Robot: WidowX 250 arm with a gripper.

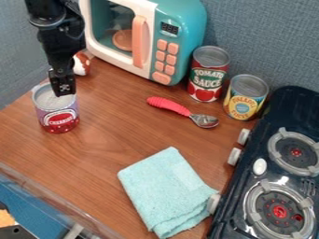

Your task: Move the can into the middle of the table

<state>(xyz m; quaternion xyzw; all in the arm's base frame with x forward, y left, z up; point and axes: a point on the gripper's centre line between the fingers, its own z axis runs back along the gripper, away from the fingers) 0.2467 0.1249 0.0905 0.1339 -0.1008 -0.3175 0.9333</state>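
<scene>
The gripper [63, 87] hangs down at the upper left, its lower end over the right part of the top of the can [58, 116]. This can has a purple and red label with a cherries picture and stands upright on the left side of the brown wooden table [112, 140]. The gripper overlaps the back of the can's rim, and whether they touch cannot be made out.
A teal toy microwave [187, 28] stands at the back, with a brown and white object [81, 64] by its left side. Two more cans, tomato [207, 74] and yellow-labelled [244, 98], stand to its right. A red-handled spoon [181, 110], a folded cloth [165, 189] and a dark stove [274, 186] lie around the middle and right.
</scene>
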